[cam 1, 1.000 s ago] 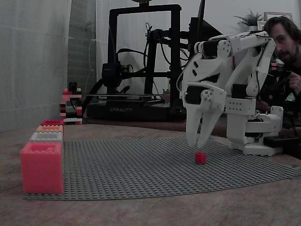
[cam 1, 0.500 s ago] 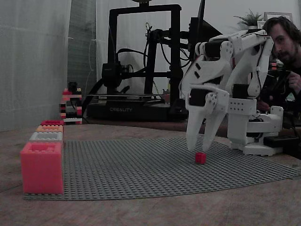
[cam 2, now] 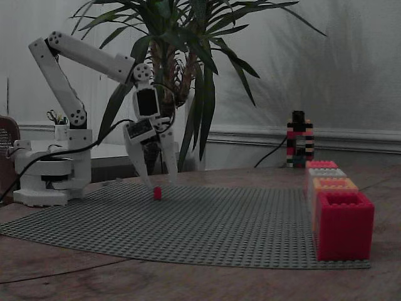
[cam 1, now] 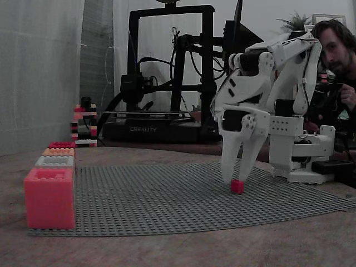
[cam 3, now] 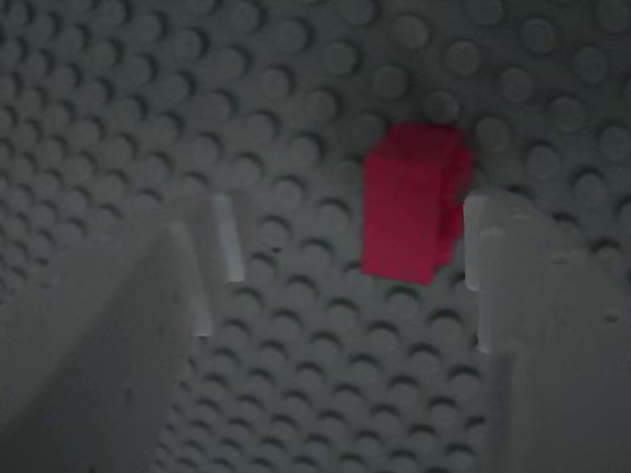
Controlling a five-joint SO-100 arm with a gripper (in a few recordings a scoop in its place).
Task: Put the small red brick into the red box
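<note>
The small red brick (cam 1: 237,187) (cam 2: 157,193) sits on the grey studded baseplate (cam 1: 167,194) (cam 2: 238,219), near the white arm's base. My white gripper (cam 1: 236,176) (cam 2: 160,182) points straight down over it, tips almost at the plate, open. In the wrist view the brick (cam 3: 412,202) lies between the two fingers, close beside the right finger (cam 3: 527,296) and well apart from the left finger (cam 3: 182,271); the gripper (cam 3: 350,256) is open. The red box (cam 1: 61,145) (cam 2: 321,164) shows as a low red strip at the far end of a row of boxes along the plate's edge.
A big pinkish-red block (cam 1: 49,197) (cam 2: 344,226) stands nearest the camera in that row, then a grey box (cam 1: 55,161) and an orange box (cam 1: 58,151). A striped brick tower (cam 1: 83,125) (cam 2: 299,139) stands beyond. A person (cam 1: 336,50) sits behind the arm; a 3D printer (cam 1: 167,72) is behind the table.
The gripper has come down and swung upright over the brick; its tips now stand around the brick at plate level. The brick has not moved.
</note>
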